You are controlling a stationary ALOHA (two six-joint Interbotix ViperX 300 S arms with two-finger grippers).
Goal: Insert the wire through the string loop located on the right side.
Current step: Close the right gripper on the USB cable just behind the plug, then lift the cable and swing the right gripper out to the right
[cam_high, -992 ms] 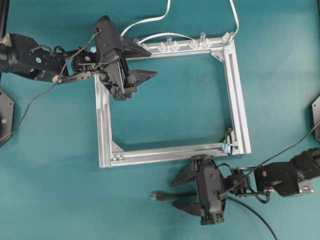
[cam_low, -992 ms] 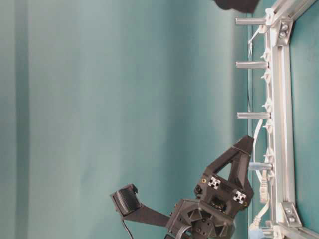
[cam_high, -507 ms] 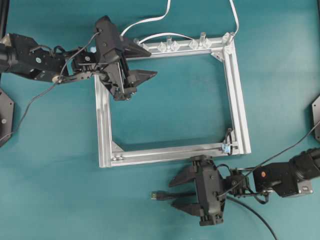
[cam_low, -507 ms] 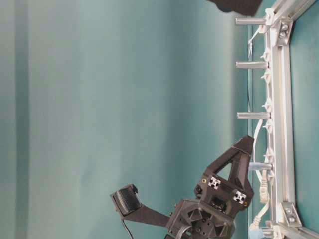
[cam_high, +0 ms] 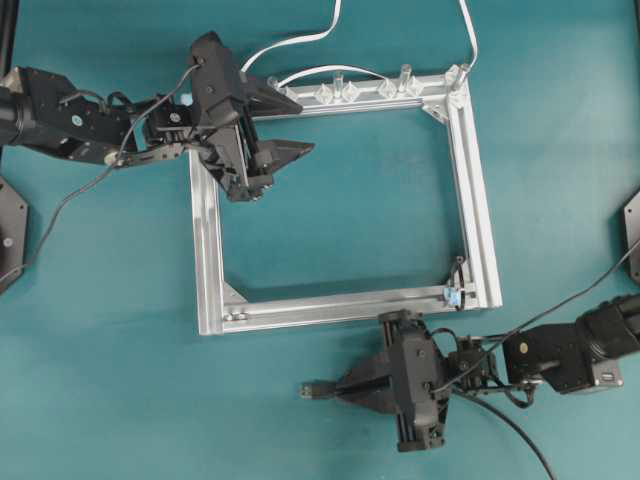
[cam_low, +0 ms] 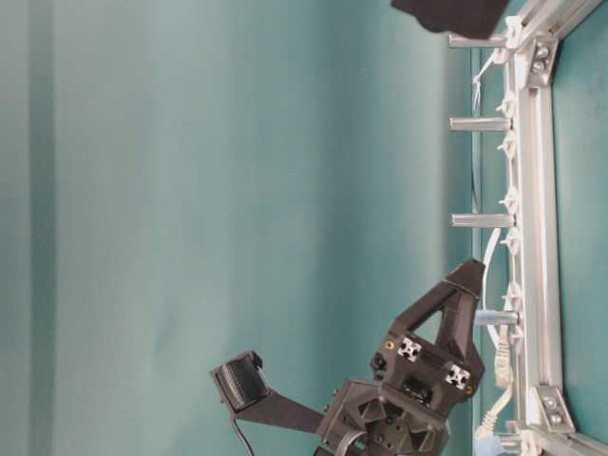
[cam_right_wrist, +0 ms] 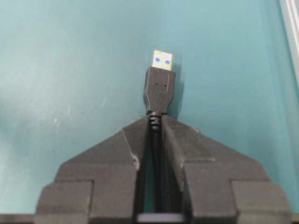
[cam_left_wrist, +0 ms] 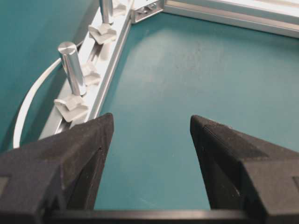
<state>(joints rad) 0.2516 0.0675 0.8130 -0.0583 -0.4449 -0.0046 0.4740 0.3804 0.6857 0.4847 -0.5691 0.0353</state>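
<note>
The black wire (cam_high: 500,424) lies on the teal table below the aluminium frame (cam_high: 481,200), its plug (cam_high: 312,391) pointing left. My right gripper (cam_high: 345,388) is shut on the wire just behind the plug (cam_right_wrist: 159,87); in the right wrist view the fingers (cam_right_wrist: 128,140) pinch the ribbed collar and the metal tip sticks out ahead. The tiny string loop (cam_high: 457,275) stands upright at the frame's lower right corner, up and to the right of the plug. My left gripper (cam_high: 302,124) hovers open over the frame's upper left corner with nothing between its fingers (cam_left_wrist: 88,140).
Metal pegs (cam_left_wrist: 70,60) and clear plastic clips (cam_high: 340,92) line the frame's top rail. A white flat cable (cam_high: 300,42) runs behind that rail and off the top edge. The frame's bottom rail (cam_high: 340,308) lies just above my right gripper.
My right gripper has closed from wide open onto the wire behind its plug. The left arm has not moved.
</note>
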